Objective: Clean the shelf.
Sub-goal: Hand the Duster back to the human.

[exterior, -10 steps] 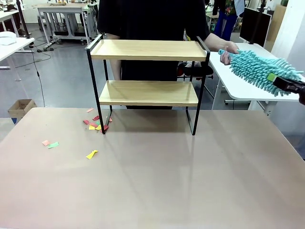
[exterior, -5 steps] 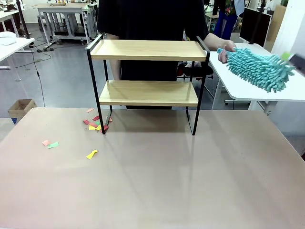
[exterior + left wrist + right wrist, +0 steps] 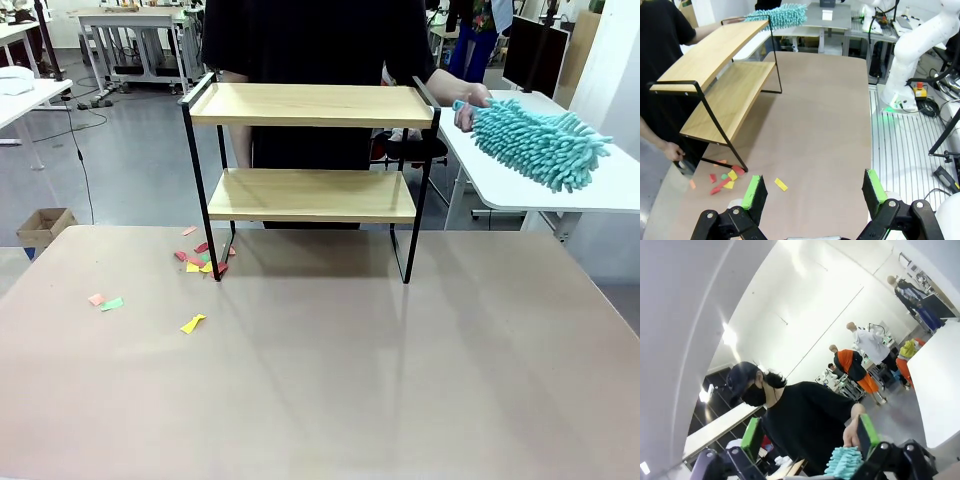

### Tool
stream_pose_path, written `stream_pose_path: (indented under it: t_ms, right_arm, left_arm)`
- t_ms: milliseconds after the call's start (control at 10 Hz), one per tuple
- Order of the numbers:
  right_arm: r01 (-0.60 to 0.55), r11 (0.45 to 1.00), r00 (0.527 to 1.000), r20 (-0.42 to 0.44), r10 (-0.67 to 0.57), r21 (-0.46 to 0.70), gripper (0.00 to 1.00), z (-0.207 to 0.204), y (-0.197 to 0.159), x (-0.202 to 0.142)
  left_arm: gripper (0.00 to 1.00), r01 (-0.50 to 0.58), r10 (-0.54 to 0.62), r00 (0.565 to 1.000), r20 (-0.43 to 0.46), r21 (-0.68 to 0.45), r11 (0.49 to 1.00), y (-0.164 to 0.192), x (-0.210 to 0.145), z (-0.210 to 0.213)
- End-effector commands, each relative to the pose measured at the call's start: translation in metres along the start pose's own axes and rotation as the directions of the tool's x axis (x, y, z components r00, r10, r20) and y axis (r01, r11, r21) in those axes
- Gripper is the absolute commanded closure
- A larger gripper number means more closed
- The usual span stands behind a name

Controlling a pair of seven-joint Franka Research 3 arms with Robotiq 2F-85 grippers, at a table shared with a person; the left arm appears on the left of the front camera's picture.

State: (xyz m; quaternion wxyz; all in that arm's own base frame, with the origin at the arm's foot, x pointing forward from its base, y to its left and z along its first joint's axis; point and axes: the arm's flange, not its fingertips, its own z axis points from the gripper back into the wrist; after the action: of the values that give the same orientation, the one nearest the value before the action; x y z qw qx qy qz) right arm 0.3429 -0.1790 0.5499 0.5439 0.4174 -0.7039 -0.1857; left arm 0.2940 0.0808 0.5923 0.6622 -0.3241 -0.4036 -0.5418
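- Fluffy teal duster (image 3: 540, 140) held up beside the shelf (image 3: 310, 170), level with its top board and just off the end on the robot's right, above a white side desk (image 3: 530, 190).
- Person's hand (image 3: 472, 103) wrapped around the duster's handle, close to the shelf's upper corner on that side.
- In the left wrist view, the duster (image 3: 780, 15) seen past the far end of the shelf (image 3: 715, 80), near the top board's edge; touching or not, cannot tell.
- Left gripper (image 3: 812, 192) with green pads spread wide apart, nothing between them, hanging over the brown table (image 3: 330, 380) well in front of the shelf.
- Right gripper (image 3: 807, 437) likewise spread wide and holding nothing, angled upward toward the person; tip of the duster (image 3: 845, 462) just beyond the fingers, not clamped.
- Shelf standing upright on the table's far half, black frame legs on the tabletop, both wooden boards bare.
- Coloured paper scraps (image 3: 203, 260) clustered on the table at the shelf's front leg on the robot's left.
- A few more scraps (image 3: 105, 301) farther out from that same leg, with a yellow piece (image 3: 192, 323) nearer the robot.
- Person in a black top (image 3: 310, 40) standing directly behind the shelf.
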Motion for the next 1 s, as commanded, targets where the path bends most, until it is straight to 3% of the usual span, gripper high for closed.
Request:
stream_pose_path:
  t_ms: [0,900]
  right_arm:
    - [-0.029,1.0,0.999,-0.016,0.029,0.004,0.0,-0.0056,0.0094,-0.0051]
    - [-0.029,1.0,0.999,-0.016,0.029,0.004,0.0,-0.0056,0.0094,-0.0051]
  left_arm:
    - [0.0,0.018,-0.018,1.0,0.02,-0.003,1.0,0.0007,0.0013,0.0002]
    - [0.0,0.018,-0.018,1.0,0.02,-0.003,1.0,0.0007,0.0013,0.0002]
